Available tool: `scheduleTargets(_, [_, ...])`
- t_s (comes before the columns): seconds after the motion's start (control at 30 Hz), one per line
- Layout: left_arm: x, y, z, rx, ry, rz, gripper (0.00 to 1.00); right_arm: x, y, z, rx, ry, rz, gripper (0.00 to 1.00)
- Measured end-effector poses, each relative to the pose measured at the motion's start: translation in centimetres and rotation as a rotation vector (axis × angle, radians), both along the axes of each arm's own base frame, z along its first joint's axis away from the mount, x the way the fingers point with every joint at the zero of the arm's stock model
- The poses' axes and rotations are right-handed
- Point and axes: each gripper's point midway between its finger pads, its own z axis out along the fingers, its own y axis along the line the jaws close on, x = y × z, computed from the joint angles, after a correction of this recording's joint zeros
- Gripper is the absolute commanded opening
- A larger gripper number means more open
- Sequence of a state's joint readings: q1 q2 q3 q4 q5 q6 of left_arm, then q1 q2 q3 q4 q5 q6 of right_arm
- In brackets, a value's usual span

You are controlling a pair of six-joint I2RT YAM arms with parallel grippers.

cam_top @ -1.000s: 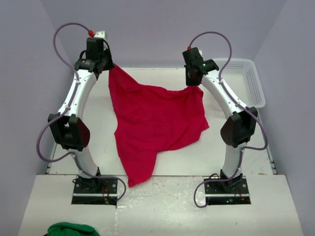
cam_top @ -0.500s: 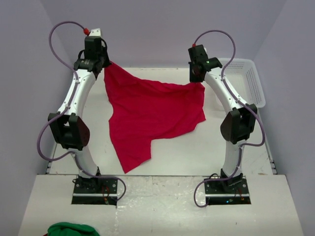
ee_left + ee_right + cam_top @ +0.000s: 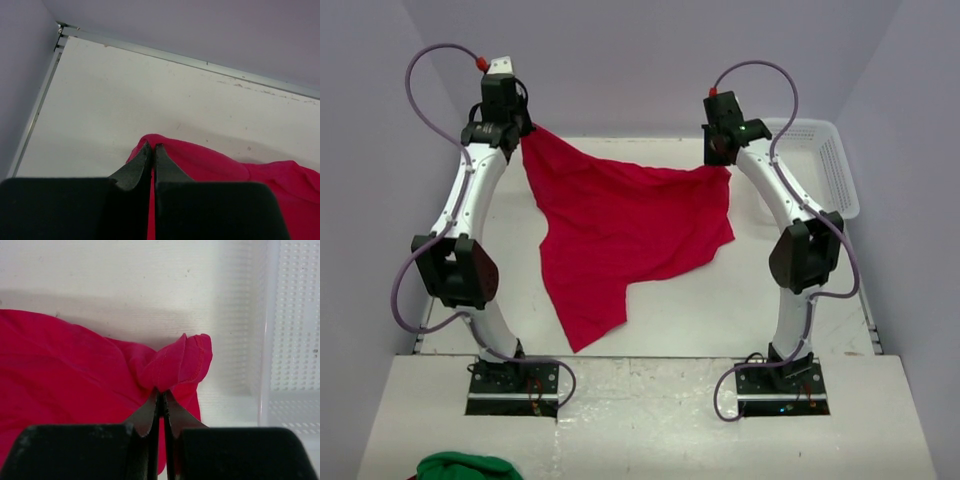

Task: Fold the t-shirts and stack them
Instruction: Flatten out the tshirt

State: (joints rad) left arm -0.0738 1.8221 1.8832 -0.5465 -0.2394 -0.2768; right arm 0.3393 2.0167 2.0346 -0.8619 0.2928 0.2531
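Note:
A plain red t-shirt [image 3: 625, 225] hangs stretched between both raised arms, its lower part trailing toward the near edge of the white table. My left gripper [image 3: 524, 132] is shut on its upper left corner; in the left wrist view the jaws [image 3: 152, 147] pinch red cloth [image 3: 210, 165]. My right gripper [image 3: 723, 165] is shut on the upper right corner, and in the right wrist view a bunched hem [image 3: 182, 362] pokes out above the closed fingertips [image 3: 161, 392]. The shirt's top edge sags between the two grips.
A white plastic mesh basket [image 3: 825, 160] stands at the back right, next to the right arm; its wall [image 3: 292, 335] fills the right of the right wrist view. Green cloth [image 3: 465, 466] lies at the near left edge. Purple walls close in the table.
Both arms have stayed at about the same height, the left gripper going further left and back. The shirt is pulled wider and its lower tip has risen off the near edge.

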Motion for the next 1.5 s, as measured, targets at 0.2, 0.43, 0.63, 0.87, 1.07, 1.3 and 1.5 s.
scheduleTargets(0.2, [-3.5,-1.4,5.2,-0.047,-0.109,-0.085,0.00,-2.2,-0.8,2.7,0.011,-0.045,0.001,0.00])
scheduleTargets(0.43, [-11.9,-2.7,19.6,-0.087,-0.468,-0.199,0.00,-6.8,-2.2,11.3,0.078,-0.227,0.004,0.00])
scheduleTargets(0.63, [-20.5,-3.3,27.7,-0.089,-0.718,-0.280,0.00,-11.7,-2.3,14.5,0.103,-0.303,0.025,0.00])
scheduleTargets(0.87, [-23.1,-2.6,30.5,-0.082,-0.790,-0.251,0.00,-14.3,-0.7,16.0,0.145,-0.323,0.066,0.00])
scheduleTargets(1.07, [-16.9,-1.1,25.7,-0.071,-0.621,-0.136,0.00,-13.1,-0.2,14.3,0.128,-0.271,0.050,0.00])
scheduleTargets(1.3, [-11.6,-0.6,16.6,-0.052,-0.357,-0.080,0.00,-11.3,0.7,8.9,0.062,-0.144,0.046,0.00])
scheduleTargets(1.5, [-11.0,-1.1,18.1,-0.060,-0.360,-0.104,0.00,-9.4,1.1,10.3,0.060,-0.171,0.045,0.00])
